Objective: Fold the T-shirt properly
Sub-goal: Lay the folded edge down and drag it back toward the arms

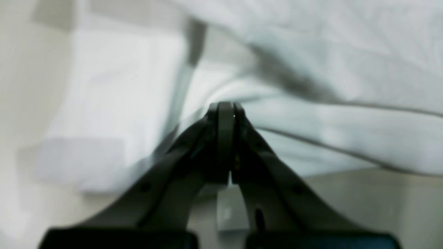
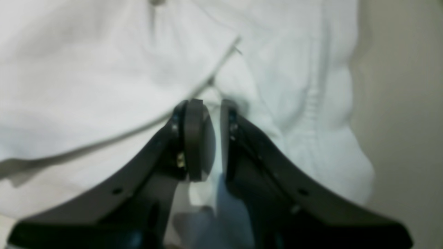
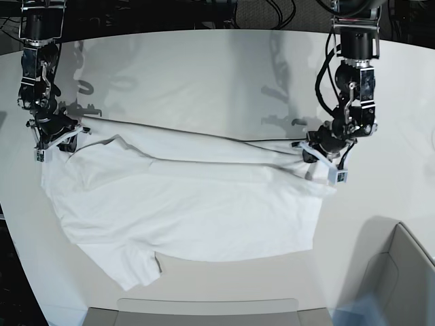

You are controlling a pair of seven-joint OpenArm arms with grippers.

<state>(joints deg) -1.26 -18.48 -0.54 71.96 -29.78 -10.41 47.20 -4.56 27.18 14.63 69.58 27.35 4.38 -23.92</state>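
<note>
**Both grippers at T-shirt's far edge**

While the T-shirt (image 3: 183,204) lies spread across the table (image 3: 204,75) in the base view, both arms sit at its far edge, one at each end. Left gripper (image 3: 314,153) is on that view's right, at the shirt's corner, cloth bunched and pulled taut toward it. Right gripper (image 3: 60,138) is on the view's left, at the opposite corner. One sleeve sticks out at the near left. A grey bin (image 3: 401,272) sits at the near right, apart from the shirt.

Left wrist view, blurry: left gripper (image 1: 225,107) has jaws pressed fully together, tips against a fold of the shirt (image 1: 346,69); cloth seems pinched between them, drawn into ridges running right. Table (image 1: 380,207) shows below.

Right wrist view: right gripper (image 2: 211,114) has jaws partly closed, a narrow gap between the pads, white shirt (image 2: 86,76) cloth showing in that gap. A seam runs diagonally to the tips. Firm grip or not, cannot tell. Table (image 2: 398,103) at right edge.
</note>
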